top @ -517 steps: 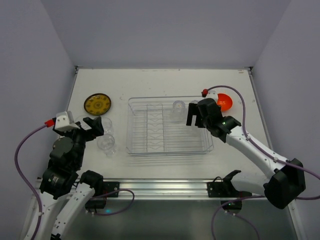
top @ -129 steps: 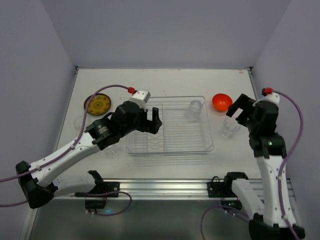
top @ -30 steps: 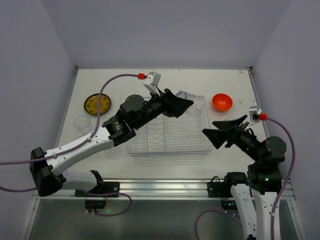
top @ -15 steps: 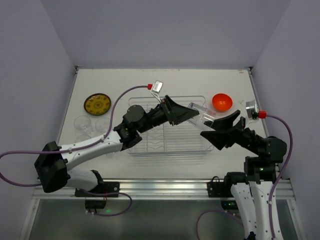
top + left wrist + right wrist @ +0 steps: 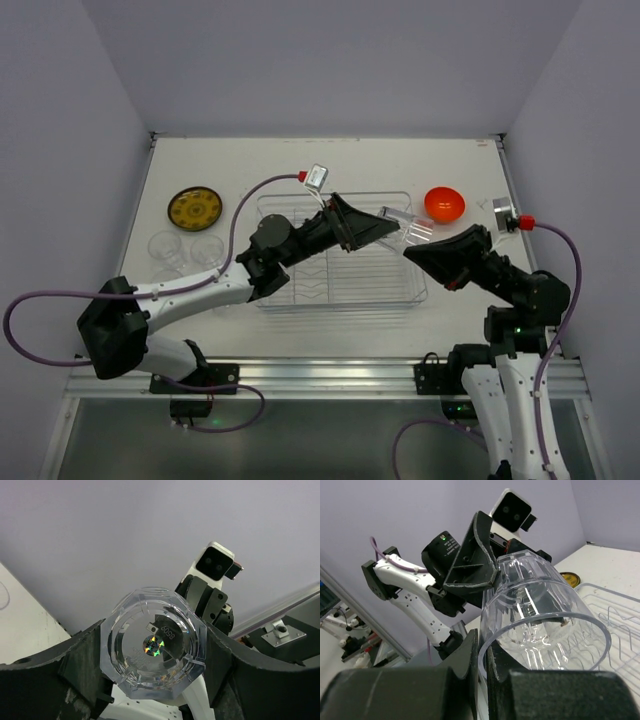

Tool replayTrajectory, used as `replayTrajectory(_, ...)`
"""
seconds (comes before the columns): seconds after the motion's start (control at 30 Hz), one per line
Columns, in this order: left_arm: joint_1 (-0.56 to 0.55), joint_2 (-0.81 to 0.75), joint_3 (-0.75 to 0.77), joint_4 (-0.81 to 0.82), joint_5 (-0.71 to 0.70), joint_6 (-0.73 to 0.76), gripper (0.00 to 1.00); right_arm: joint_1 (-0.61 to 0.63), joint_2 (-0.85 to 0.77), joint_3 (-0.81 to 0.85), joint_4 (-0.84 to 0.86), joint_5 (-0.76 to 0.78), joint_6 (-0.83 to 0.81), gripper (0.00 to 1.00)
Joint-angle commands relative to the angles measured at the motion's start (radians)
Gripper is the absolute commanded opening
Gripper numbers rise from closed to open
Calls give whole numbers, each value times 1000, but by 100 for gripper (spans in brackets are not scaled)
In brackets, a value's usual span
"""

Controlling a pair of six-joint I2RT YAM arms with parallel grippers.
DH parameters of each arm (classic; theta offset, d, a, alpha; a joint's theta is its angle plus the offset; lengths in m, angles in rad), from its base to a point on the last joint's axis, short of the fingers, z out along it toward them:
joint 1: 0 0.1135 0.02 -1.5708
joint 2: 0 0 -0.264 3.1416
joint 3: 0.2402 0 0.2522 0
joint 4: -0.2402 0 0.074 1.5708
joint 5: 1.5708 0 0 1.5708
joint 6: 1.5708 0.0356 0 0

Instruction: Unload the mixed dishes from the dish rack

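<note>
Glass cup, clear, aloft over dish rack's right end, on its side, long axis left-right, base facing left hand opening round it, mouth facing right hand pinching its rim

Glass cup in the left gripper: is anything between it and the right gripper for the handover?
Nothing visible stands between them. The left gripper is opening round the glass cup near its base, and the right gripper is at the cup's open end with its fingers straddling the rim. They have clamped on it.
</note>
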Motion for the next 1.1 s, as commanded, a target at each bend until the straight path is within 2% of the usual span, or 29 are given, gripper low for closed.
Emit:
replayTrajectory(0.0, -6, -41, 37, -48, -51, 71, 77, -1, -7, -3, 69, 40, -30, 0)
replayTrajectory(0.03, -6, -53, 57, -170, -121, 158, 100, -1, -8, 14, 18, 58, -44, 0)
replayTrajectory(0.07, -6, -74, 81, -241, -169, 227, 100, -1, -8, 32, -35, 72, -94, 0)
replayTrajectory(0.1, -6, -81, 116, -430, -329, 372, 100, -1, -4, 52, -97, 91, -133, 0)
replayTrajectory(0.13, -6, -85, 197, -543, -442, 416, 100, -1, 4, 105, -260, 118, -170, 0)
replayTrajectory(0.17, -5, -96, 230, -649, -547, 448, 100, -1, 13, 139, -368, 213, -237, 0)
replayTrajectory(0.2, 2, -105, 247, -796, -735, 481, 100, -1, 54, 176, -476, 267, -266, 0)
replayTrajectory(0.23, 8, -143, 244, -855, -807, 495, 100, -1, 82, 236, -642, 305, -294, 0)
replayTrajectory(0.33, 25, -253, 191, -960, -975, 541, 100, -1, 181, 343, -858, 465, -452, 0)
replayTrajectory(0.37, 25, -286, 178, -975, -992, 562, 100, -1, 205, 369, -897, 608, -475, 0)
replayTrajectory(0.47, 23, -393, 176, -1088, -983, 643, 100, -1, 326, 483, -1049, 875, -549, 0)
replayTrajectory(0.5, 23, -416, 183, -1187, -960, 657, 100, -1, 359, 504, -1076, 1021, -560, 0)
replayTrajectory(0.53, 25, -456, 190, -1244, -950, 651, 100, -2, 425, 544, -1121, 1086, -563, 0)
replayTrajectory(0.63, 23, -553, 163, -1395, -895, 634, 100, -25, 487, 577, -1141, 1313, -534, 0)
replayTrajectory(0.7, 23, -625, 103, -1449, -836, 657, 100, -75, 542, 610, -1144, 1387, -543, 0)
replayTrajectory(0.8, 23, -695, 39, -1533, -822, 683, 100, -190, 659, 678, -1193, 1361, -561, 0)
replayTrajectory(0.87, 23, -729, 8, -1578, -895, 702, 100, -234, 726, 692, -1207, 1306, -567, 0)
replayTrajectory(0.97, 22, -792, -35, -1561, -967, 715, 100, -290, 803, 677, -1218, 1352, -586, 0)
replayTrajectory(1.07, 22, -863, -75, -1480, -929, 768, 100, -324, 884, 657, -1228, 1312, -578, 0)
